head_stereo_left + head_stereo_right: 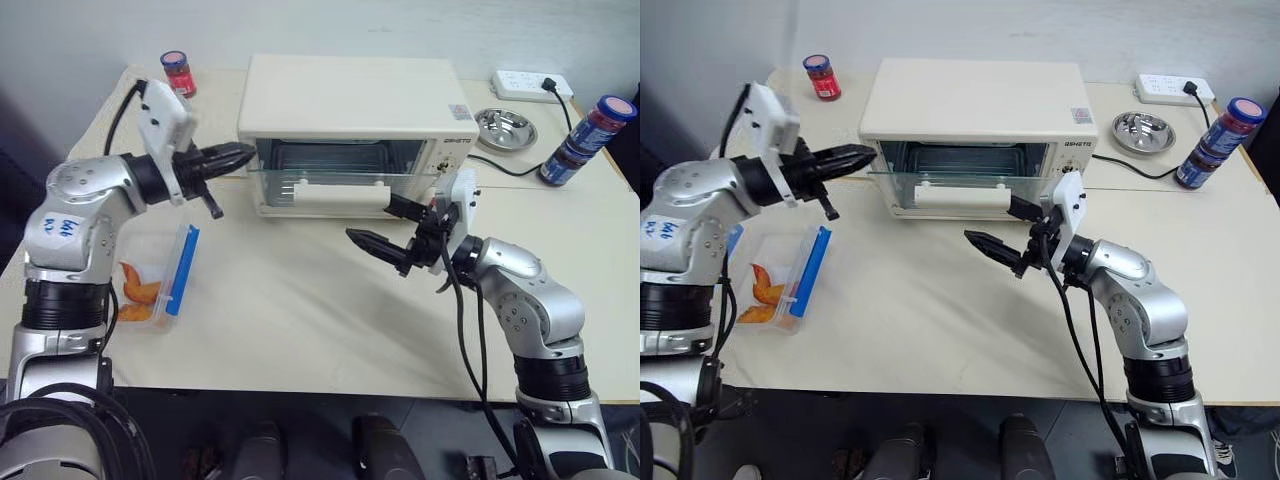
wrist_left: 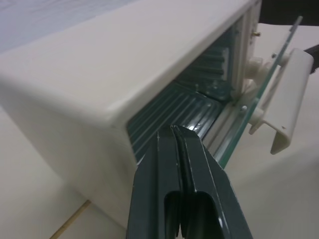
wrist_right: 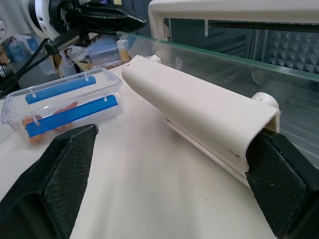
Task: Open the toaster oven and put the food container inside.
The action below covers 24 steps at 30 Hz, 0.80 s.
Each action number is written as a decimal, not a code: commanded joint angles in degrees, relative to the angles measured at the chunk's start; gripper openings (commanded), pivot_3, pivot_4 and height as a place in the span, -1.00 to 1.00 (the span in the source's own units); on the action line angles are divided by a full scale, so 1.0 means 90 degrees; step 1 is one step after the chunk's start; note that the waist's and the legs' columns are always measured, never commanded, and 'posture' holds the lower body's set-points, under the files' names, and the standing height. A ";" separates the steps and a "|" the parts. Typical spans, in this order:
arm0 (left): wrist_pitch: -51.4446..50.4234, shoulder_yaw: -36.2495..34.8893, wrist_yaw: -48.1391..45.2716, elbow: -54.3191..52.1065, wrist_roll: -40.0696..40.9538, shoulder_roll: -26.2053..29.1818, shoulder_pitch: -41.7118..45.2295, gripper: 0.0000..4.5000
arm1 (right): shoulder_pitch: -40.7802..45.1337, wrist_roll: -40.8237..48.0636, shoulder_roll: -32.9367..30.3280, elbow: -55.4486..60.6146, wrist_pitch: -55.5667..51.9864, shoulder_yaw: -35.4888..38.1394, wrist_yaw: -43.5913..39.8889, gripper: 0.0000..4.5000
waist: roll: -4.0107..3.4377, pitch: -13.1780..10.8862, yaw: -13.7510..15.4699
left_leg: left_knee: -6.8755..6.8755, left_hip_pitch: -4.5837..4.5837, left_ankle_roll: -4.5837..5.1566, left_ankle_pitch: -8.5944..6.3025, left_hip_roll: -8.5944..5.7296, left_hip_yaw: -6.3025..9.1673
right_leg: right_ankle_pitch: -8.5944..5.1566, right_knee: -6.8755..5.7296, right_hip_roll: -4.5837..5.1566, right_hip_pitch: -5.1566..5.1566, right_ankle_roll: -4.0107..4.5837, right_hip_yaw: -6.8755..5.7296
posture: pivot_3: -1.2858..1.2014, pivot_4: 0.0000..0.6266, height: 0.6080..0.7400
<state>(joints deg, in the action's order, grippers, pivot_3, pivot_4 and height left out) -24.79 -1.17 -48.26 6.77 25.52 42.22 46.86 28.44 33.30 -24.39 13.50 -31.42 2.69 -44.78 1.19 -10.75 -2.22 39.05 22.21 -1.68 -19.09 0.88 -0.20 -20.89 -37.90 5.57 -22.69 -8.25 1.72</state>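
Observation:
The cream toaster oven (image 1: 350, 100) stands at the back of the table with its glass door (image 1: 330, 180) tilted partly open and the white bar handle (image 1: 340, 197) leaning out. My left gripper (image 1: 240, 156) is shut and empty, its tip at the door's upper left corner, by the gap between door and oven body (image 2: 99, 74). My right gripper (image 1: 385, 225) is open in front of the handle (image 3: 199, 119), one finger close to its right end. The clear food container (image 1: 160, 275), with blue clips and orange pieces, lies on the table below my left arm.
A red-lidded jar (image 1: 178, 72) stands at the back left. To the right of the oven are a steel bowl (image 1: 505, 128), a power strip (image 1: 530, 85) with a black cable, and two stacked blue-labelled jars (image 1: 590, 135). Bare table (image 1: 300, 320) lies in front.

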 commanded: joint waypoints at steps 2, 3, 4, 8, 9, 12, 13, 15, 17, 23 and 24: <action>0.0360 0.0048 -0.0309 0.0202 -0.0267 -0.0130 0.0296 -0.99 | -0.0152 0.0168 0.0018 0.0526 0.0000 0.0056 0.0129 1.00 | 0.0000 0.0000 0.0013 | 0.0000 0.0001 0.0000 0.0000 0.0000 0.0002 | 0.0000 0.0000 0.0000 0.0000 0.0000 -0.0001 | 0.03 -0.52 1.00; 0.0408 0.0077 -0.0358 0.0272 -0.0325 -0.0174 0.0320 -0.99 | -0.0200 0.0179 0.0000 0.0583 -0.0023 0.0089 0.0175 1.00 | 0.0000 0.0000 0.0023 | 0.0001 0.0001 0.0000 0.0000 0.0000 0.0002 | 0.0000 0.0000 0.0000 0.0000 0.0000 -0.0002 | 0.03 -0.52 1.00; 0.0439 0.0094 -0.0405 0.0315 -0.0364 -0.0207 0.0336 -0.99 | -0.0242 0.0189 -0.0021 0.0631 -0.0042 0.0118 0.0214 1.00 | 0.0000 0.0000 0.0032 | 0.0001 0.0001 0.0000 0.0000 0.0000 0.0002 | 0.0000 0.0001 0.0001 0.0000 0.0000 -0.0002 | 0.03 -0.52 1.00; 0.0487 0.0127 -0.0588 0.0305 -0.0442 -0.0327 0.0322 -0.99 | -0.0506 0.0120 -0.0294 0.0809 -0.0185 0.0399 0.0477 1.00 | 0.0000 0.0000 0.0054 | 0.0003 0.0003 0.0001 0.0000 -0.0001 0.0003 | 0.0000 -0.0001 0.0002 0.0000 -0.0001 -0.0001 | 0.03 -0.52 1.00; 0.0473 0.0132 -0.0622 0.0257 -0.0444 -0.0352 0.0289 -0.99 | -0.0614 0.0076 -0.0421 0.0835 -0.0203 0.0505 0.0527 1.00 | 0.0000 0.0000 0.0058 | 0.0003 0.0003 0.0000 0.0000 -0.0001 0.0004 | 0.0000 -0.0001 0.0002 0.0000 -0.0001 -0.0002 | 0.03 -0.52 1.00; 0.0350 0.0178 -0.0715 -0.0012 -0.0400 -0.0414 0.0090 -0.99 | -0.1111 0.0093 -0.0948 0.1023 -0.0258 0.0931 0.0463 1.00 | 0.0000 0.0000 0.0093 | 0.0004 0.0007 0.0002 -0.0001 -0.0006 0.0009 | 0.0001 0.0001 0.0007 0.0002 -0.0002 -0.0003 | 0.03 -0.52 1.00; 0.0262 0.0213 -0.0702 -0.0142 -0.0382 -0.0459 -0.0017 -0.99 | -0.1325 0.0176 -0.1167 0.1151 -0.0286 0.1105 0.0337 1.00 | 0.0000 0.0000 0.0100 | 0.0005 0.0008 0.0004 -0.0002 -0.0007 0.0013 | 0.0001 0.0002 0.0008 0.0005 -0.0002 -0.0006 | 0.03 -0.52 1.00; 0.0342 0.0396 -0.0758 -0.0484 -0.0498 -0.0490 -0.0370 -0.99 | -0.1752 0.0536 -0.1600 0.1451 -0.0460 0.1575 0.0075 1.00 | 0.0000 0.0000 0.0101 | 0.0004 0.0009 0.0011 -0.0006 -0.0008 0.0013 | 0.0001 0.0006 0.0010 0.0008 -0.0003 -0.0005 | 0.03 -0.52 1.00; 0.0376 0.0491 -0.0765 -0.0690 -0.0594 -0.0511 -0.0605 -0.99 | -0.2062 0.0883 -0.1933 0.1683 -0.0635 0.1963 -0.0117 1.00 | 0.0000 0.0000 0.0091 | 0.0004 0.0009 0.0017 -0.0009 -0.0008 0.0011 | 0.0002 0.0009 0.0010 0.0011 -0.0003 -0.0003 | 0.03 -0.52 1.00; 0.0397 0.0794 -0.0480 -0.0650 -0.1177 -0.0573 -0.0776 -0.99 | -0.2336 0.1904 -0.2475 0.2147 -0.1152 0.2749 -0.0180 1.00 | 0.0007 -0.0004 0.0067 | 0.0015 -0.0004 0.0017 0.0002 -0.0002 0.0001 | 0.0005 0.0021 0.0001 0.0018 -0.0009 0.0007 | 0.03 -0.52 1.00; 0.0370 0.0922 -0.0413 -0.0583 -0.1358 -0.0585 -0.0786 -0.99 | -0.2267 0.2032 -0.2451 0.2186 -0.1193 0.2770 -0.0068 1.00 | 0.0007 -0.0004 0.0071 | 0.0014 -0.0012 0.0016 0.0007 -0.0002 0.0001 | 0.0005 0.0019 0.0000 0.0024 -0.0009 0.0008 | 0.03 -0.52 1.00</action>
<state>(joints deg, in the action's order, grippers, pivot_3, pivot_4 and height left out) -21.93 5.94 -52.85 2.30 15.49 36.64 39.81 7.20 48.50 -45.87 30.64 -41.64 25.73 -46.39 1.24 -10.79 -1.58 39.17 22.08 -1.54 -18.99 0.86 -0.17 -20.85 -37.73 5.56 -22.45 -8.33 1.78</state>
